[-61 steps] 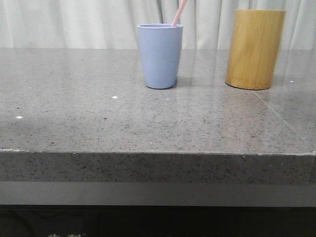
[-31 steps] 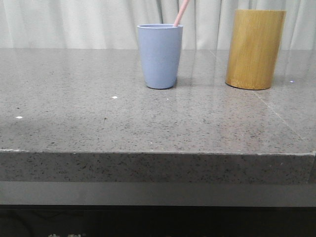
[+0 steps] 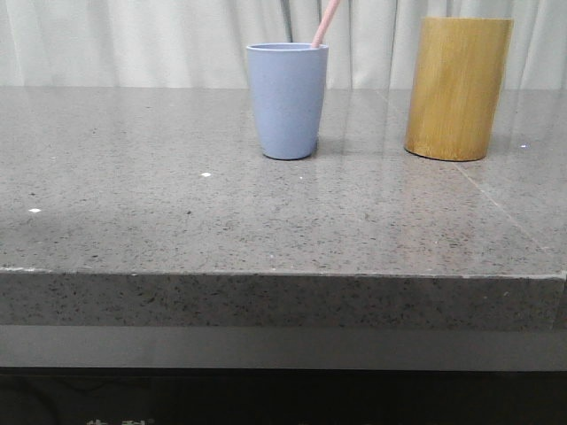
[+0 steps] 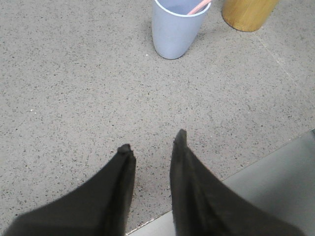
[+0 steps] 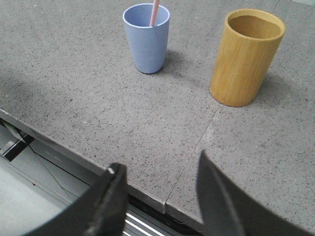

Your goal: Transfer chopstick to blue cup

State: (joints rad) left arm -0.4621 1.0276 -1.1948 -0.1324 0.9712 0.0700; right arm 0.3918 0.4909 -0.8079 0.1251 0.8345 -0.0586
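left fingers (image 4: 153,141) apart, empty, low over table (image 3: 159,212) edge | right fingers (image 5: 160,169) spread, empty, above front edge | chopstick (image 3: 324,23) leaning in blue cup (image 3: 287,100) | bamboo cylinder (image 3: 457,87) stands apart beside cup

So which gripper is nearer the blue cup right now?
Left, it seems. The left gripper hangs open over the tabletop short of the blue cup; the right gripper sits open at the tabletop's front edge, farther off.
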